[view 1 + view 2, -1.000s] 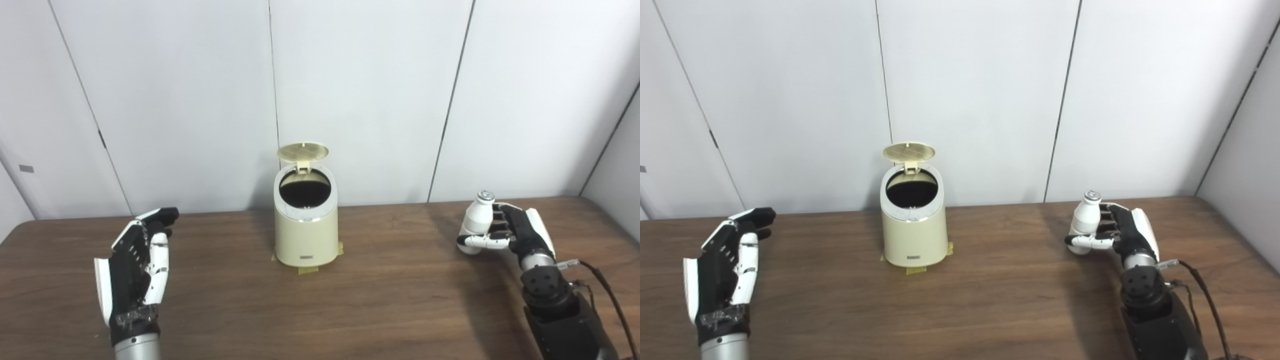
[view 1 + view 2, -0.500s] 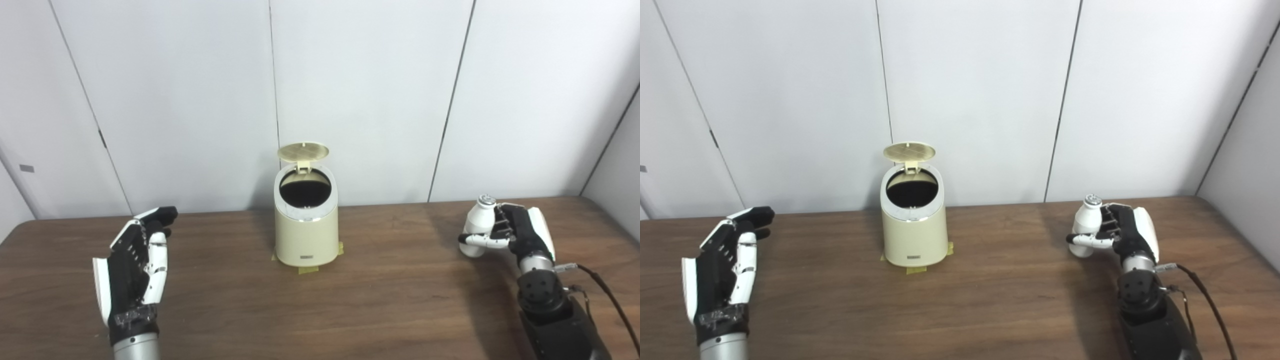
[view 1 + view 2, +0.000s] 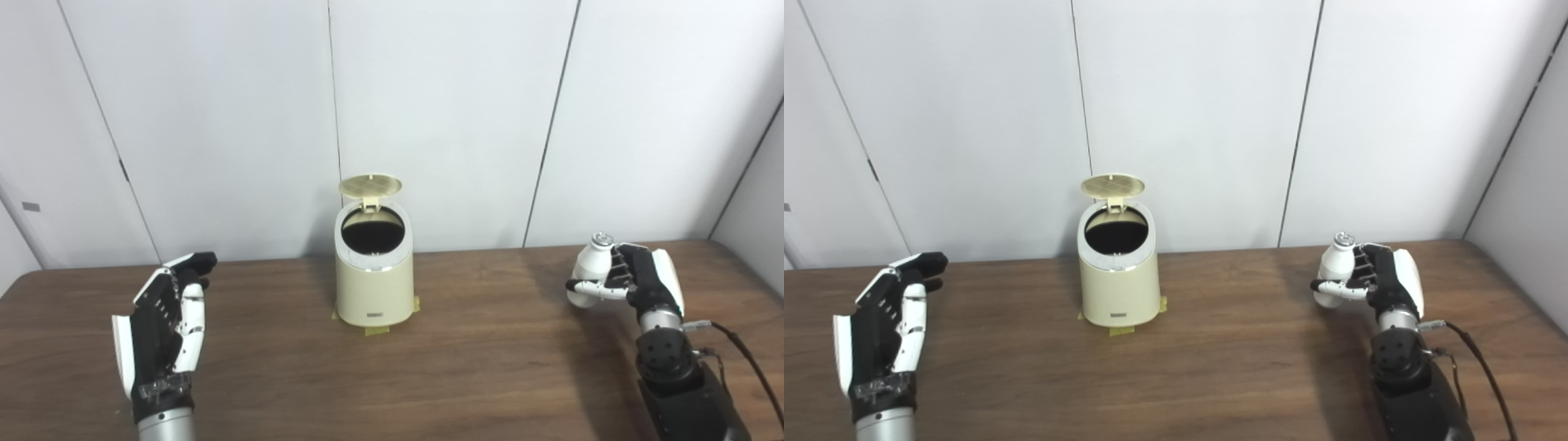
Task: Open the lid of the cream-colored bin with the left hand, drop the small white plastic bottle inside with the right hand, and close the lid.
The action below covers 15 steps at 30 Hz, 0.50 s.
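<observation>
The cream-colored bin (image 3: 374, 275) stands at the back middle of the brown table, taped down at its base. Its round lid (image 3: 370, 185) is tipped up and back, showing the dark inside. Far to the bin's right, my right hand (image 3: 637, 282) is shut on the small white plastic bottle (image 3: 589, 269), which is held upright and looks slightly raised off the table, silver cap on top. My left hand (image 3: 164, 321) hovers at the table's left, partly open, fingers half curled, holding nothing, well away from the bin.
The brown table (image 3: 465, 355) runs the full width, with white wall panels right behind it. Yellow tape (image 3: 377, 331) sticks out under the bin. A black cable (image 3: 744, 361) trails from my right forearm at the lower right.
My right hand has raised the bottle a little and drawn it slightly to the right. My left hand and the bin have stayed put; the lid stays up.
</observation>
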### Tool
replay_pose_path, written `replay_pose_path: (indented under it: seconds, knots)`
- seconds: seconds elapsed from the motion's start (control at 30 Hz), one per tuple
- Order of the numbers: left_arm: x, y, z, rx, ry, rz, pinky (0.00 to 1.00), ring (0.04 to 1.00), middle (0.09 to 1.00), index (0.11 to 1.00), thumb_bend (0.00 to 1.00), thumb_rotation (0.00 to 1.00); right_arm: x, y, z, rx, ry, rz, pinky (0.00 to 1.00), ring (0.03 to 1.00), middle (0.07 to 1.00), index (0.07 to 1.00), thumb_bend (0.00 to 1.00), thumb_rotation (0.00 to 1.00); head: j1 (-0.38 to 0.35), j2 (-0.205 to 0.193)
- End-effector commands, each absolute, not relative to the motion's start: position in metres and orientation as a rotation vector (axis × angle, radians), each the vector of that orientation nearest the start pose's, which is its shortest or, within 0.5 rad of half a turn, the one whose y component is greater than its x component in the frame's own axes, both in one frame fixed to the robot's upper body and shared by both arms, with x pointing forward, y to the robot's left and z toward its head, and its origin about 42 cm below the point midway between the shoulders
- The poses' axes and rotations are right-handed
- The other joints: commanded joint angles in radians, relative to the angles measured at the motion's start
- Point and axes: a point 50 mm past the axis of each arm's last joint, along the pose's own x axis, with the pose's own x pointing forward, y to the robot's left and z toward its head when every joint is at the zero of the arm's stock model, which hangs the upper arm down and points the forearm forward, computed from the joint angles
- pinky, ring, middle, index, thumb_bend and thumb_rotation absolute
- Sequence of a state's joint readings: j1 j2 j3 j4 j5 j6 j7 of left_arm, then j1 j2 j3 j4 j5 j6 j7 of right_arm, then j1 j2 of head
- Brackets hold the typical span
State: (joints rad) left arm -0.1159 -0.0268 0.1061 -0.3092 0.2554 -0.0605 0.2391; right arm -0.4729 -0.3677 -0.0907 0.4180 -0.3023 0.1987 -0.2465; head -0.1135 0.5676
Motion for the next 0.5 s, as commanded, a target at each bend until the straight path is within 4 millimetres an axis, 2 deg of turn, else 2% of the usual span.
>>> replay_pose_path:
  seconds: [0.0,0.1,0.37,0.47]
  knots:
    - [0.300,0.229,0.238,0.177,-0.588,0.363,0.68,0.714,0.677,0.655,0.19,0.65,0.436,-0.368,0.208,-0.625,-0.043,-0.459,0.42,0.498,0.520,0.465,0.52,0.00,0.000,0.001]
    - [0.300,0.228,0.238,0.173,-0.587,0.362,0.69,0.719,0.679,0.657,0.20,0.67,0.437,-0.365,0.212,-0.620,-0.072,-0.435,0.44,0.513,0.520,0.465,0.52,0.00,0.000,0.000]
    - [0.301,0.226,0.239,0.174,-0.589,0.362,0.69,0.716,0.678,0.655,0.19,0.66,0.434,-0.331,0.253,-0.613,-0.212,-0.354,0.43,0.493,0.507,0.465,0.53,0.00,0.004,-0.004]
    - [0.302,0.223,0.239,0.176,-0.587,0.359,0.69,0.715,0.677,0.656,0.19,0.66,0.435,-0.321,0.266,-0.632,-0.271,-0.321,0.37,0.444,0.480,0.485,0.53,0.00,0.009,-0.007]
